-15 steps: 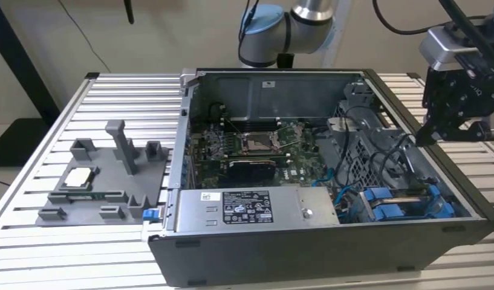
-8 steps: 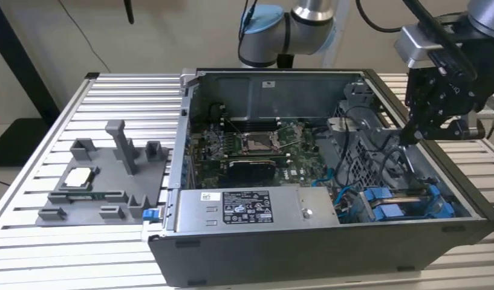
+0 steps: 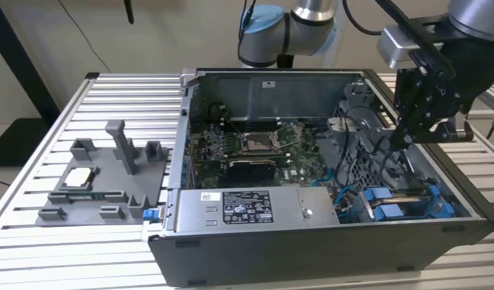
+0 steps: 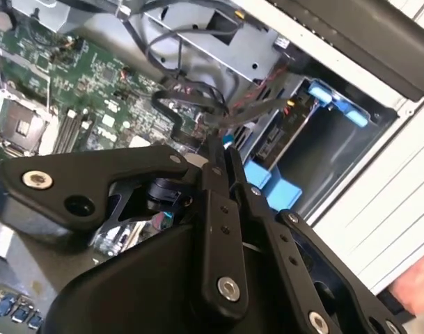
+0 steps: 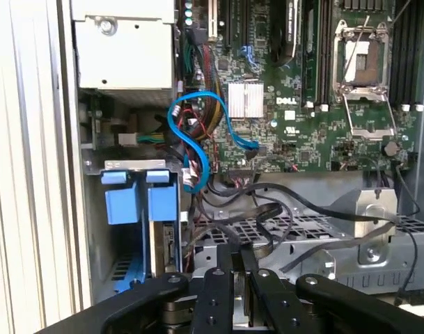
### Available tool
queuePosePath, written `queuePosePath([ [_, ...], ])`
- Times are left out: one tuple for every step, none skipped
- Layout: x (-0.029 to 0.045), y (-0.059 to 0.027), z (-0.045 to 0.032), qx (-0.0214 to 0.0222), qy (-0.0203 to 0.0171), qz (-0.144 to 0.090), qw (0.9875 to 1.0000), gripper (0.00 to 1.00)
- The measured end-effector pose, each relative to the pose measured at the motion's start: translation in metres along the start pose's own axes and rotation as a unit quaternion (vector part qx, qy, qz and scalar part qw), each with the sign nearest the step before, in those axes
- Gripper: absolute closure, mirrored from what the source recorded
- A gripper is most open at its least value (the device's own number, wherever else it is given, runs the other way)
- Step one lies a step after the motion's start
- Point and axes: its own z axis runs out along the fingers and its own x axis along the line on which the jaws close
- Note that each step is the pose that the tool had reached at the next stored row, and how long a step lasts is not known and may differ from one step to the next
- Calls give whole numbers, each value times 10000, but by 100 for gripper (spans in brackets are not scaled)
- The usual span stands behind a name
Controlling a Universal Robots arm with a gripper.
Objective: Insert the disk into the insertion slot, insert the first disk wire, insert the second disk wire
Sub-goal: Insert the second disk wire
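Disk [image 5: 122, 205] in insertion slot [image 5: 95, 236]; exterior view adds tray [image 3: 101, 163].

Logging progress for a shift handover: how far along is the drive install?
Done: the blue-framed disk looks seated in the insertion slot. In hand: probably a cable; the gripper is nearly shut among the cables. Left: the blue wire seems loose beside it.

Silver-grey arm [image 3: 315, 12] tubes, pale blue joint cap [image 3: 263, 21], thin black cable [image 3: 348, 17] trailing alongside, matte black tool [image 4: 218, 149] built of hinged linkage bars, silver screw heads [image 4: 228, 288] at its pivots (bright against the black), grey metal bracket [image 3: 396, 45] by the wrist
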Motion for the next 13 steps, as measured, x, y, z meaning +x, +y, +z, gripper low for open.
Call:
queuePosePath([
  [2,11,-2,1,52,-4,10000,84],
  [4,21,-2,2,93,-7,10000,84],
  [6,32,-3,4,135,-10,9999,84],
  [10,43,-4,4,175,-12,9998,84],
  [14,53,-5,5,212,-14,9998,84],
  [19,63,-6,6,248,-16,9997,84],
  [28,69,-7,8,271,-18,9996,84],
  [38,74,-10,14,278,-20,9996,84],
  [50,78,-11,30,278,-24,9996,84],
  [65,83,-11,61,276,-29,9996,84],
  [81,87,-12,101,275,-36,9996,84],
  [97,92,-12,147,274,-43,9995,84],
  [115,95,-13,199,272,-52,9994,84],
])
